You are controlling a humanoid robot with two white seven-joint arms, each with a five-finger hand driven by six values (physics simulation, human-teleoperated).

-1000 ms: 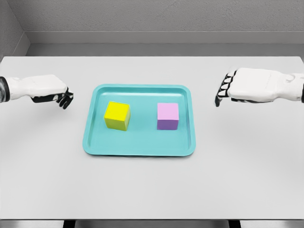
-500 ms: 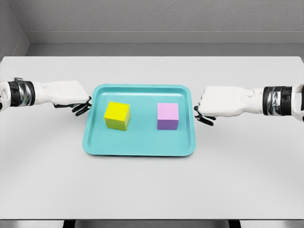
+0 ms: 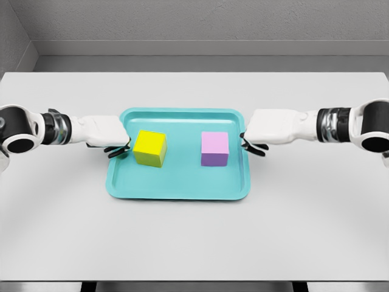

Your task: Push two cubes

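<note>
Reaching in from either side, both hands hover over the rim of a teal tray (image 3: 176, 190) on the white table (image 3: 194, 237). The left hand (image 3: 106, 135) has its dark fingers curled, holding nothing, just beside the yellow cube (image 3: 149, 148). The right hand (image 3: 267, 129), fingers likewise curled and empty, sits near the pink cube (image 3: 214, 149).

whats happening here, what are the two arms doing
A two-armed robot is set up to push two cubes that sit apart on a teal tray. The left robot hand is at the tray's left edge, right beside the yellow cube. The right robot hand is at the right edge, a small gap from the purple cube.
</note>
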